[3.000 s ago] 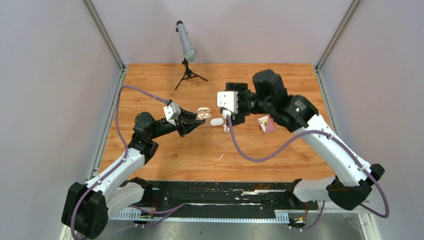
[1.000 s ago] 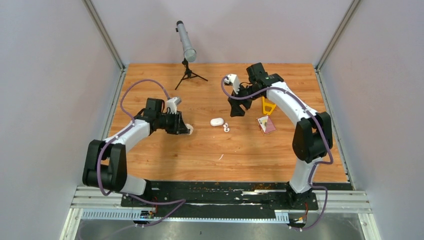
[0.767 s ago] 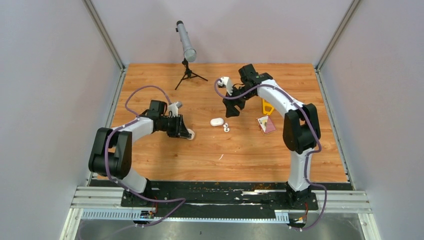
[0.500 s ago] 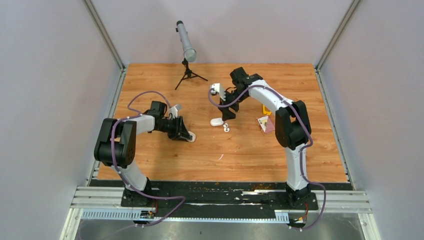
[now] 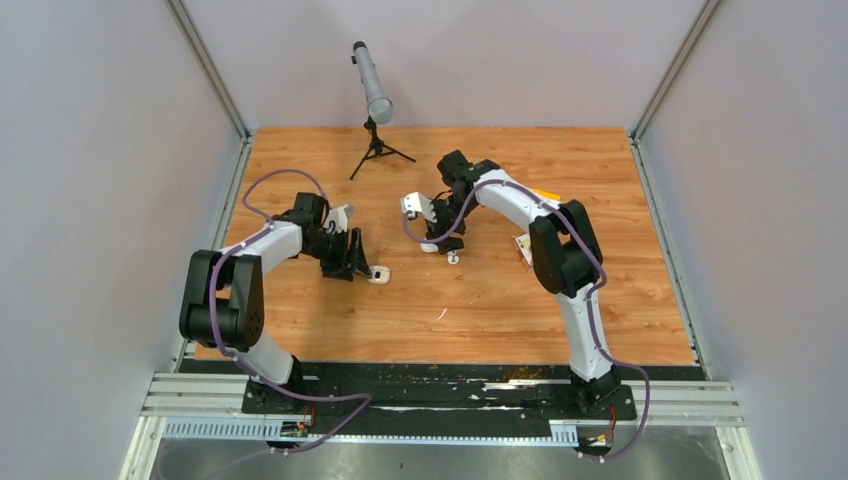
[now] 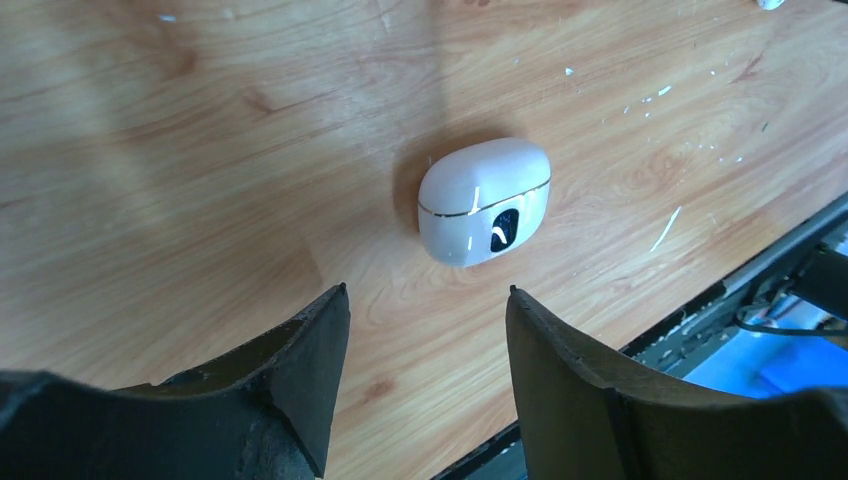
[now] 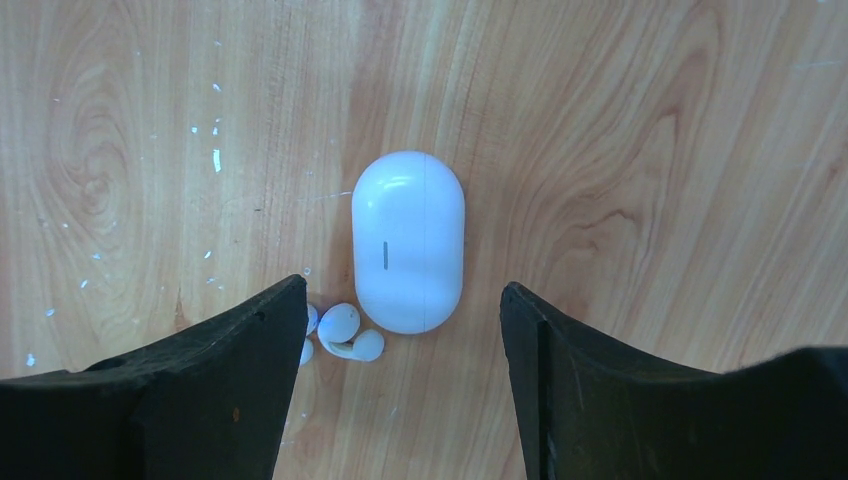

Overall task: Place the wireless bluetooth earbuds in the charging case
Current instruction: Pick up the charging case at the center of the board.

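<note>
A closed white charging case with a gold seam (image 6: 485, 200) lies on the wooden table, just beyond my left gripper's (image 6: 425, 290) open, empty fingertips. In the top view this case (image 5: 378, 274) is right of the left gripper (image 5: 354, 256). My right gripper (image 7: 403, 284) is open and hovers over a second closed white case (image 7: 408, 240), which lies between its fingers. One white earbud (image 7: 348, 332) lies against that case's near left end. Another earbud (image 7: 308, 335) is half hidden by the left finger. The earbuds (image 5: 452, 257) show in the top view beside the right gripper (image 5: 440, 234).
A grey cylinder on a small black tripod (image 5: 375, 95) stands at the back of the table. A small printed card (image 5: 522, 248) and a yellow object (image 5: 546, 193) lie behind the right arm, mostly hidden. A small white speck (image 5: 441, 314) lies near the front.
The right gripper has come down from high above the table to over the second case. The left gripper has shifted slightly; its case now lies free past its fingertips.
</note>
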Motion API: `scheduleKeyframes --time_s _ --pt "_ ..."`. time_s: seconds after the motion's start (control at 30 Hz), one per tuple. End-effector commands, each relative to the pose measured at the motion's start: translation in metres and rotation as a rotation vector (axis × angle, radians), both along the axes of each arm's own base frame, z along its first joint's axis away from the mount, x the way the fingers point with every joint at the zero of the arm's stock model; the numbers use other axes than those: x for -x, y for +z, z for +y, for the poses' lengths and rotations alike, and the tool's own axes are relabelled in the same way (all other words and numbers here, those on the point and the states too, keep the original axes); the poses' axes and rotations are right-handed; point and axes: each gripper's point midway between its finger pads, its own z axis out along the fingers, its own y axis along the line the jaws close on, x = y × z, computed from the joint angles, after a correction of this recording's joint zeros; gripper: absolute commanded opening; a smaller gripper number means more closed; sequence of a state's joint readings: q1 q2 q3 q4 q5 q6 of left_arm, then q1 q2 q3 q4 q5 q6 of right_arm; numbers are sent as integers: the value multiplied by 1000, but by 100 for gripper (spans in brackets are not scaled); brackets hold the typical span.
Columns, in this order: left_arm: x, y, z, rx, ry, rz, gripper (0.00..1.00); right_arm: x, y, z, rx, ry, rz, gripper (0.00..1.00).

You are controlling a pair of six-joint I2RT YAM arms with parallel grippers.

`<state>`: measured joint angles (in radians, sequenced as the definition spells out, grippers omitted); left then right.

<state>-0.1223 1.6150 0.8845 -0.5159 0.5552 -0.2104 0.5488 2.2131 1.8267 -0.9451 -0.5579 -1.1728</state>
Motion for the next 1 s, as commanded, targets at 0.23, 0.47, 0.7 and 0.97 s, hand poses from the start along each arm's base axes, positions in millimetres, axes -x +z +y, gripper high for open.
scheduleKeyframes --time_s 0.23,0.47,0.7,0.97 --pt "-13 62 24 -114 -20 -308 63 -18 -15 17 55 39 -110 55" --pt "-36 126 9 -3 3 -604 63 3 36 19 -42 10 -119 19" --pt "-41 196 -11 58 -173 -1000 63 58 238 24 -621 93 -635 18" --pt "-30 261 -31 154 -310 -1233 62 124 325 27 -665 238 -916 19"
